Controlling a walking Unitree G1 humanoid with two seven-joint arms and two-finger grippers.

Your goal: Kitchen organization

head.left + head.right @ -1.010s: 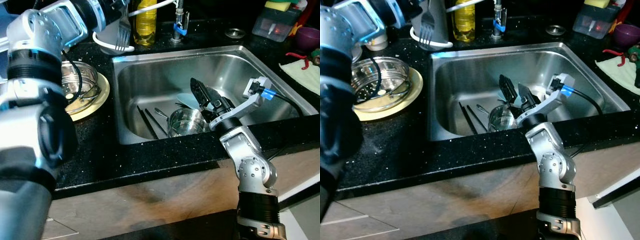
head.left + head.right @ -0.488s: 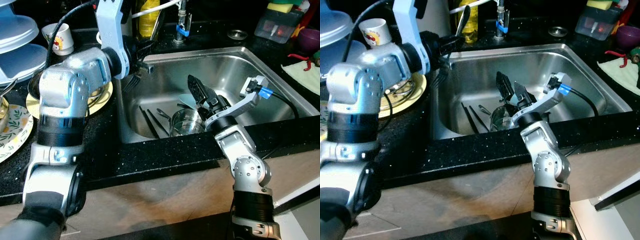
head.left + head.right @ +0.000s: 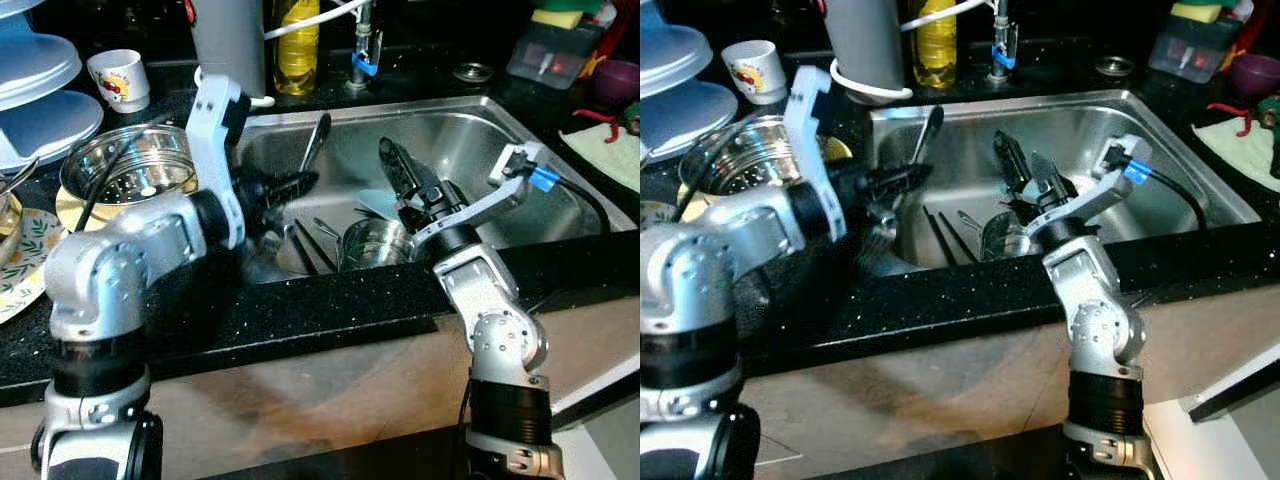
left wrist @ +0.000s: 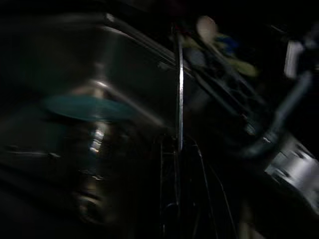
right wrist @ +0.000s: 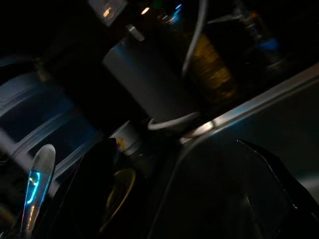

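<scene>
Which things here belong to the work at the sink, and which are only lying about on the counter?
Probably in use:
- left gripper, shut on a metal utensil
- right gripper, open above the steel pot
- dark sticks in the sink

Lying about:
- yellow bottle
- white cup
- colander
- plastic box
- purple bowl

Head pair looks down at sink [image 3: 480, 130]; wrist cameras sit close inside it, dark

The left gripper [image 3: 300, 182] reaches over the sink's [image 3: 470, 110] left rim, fingers closed; the right gripper [image 3: 400, 178] hovers above its front, fingers spread.
</scene>
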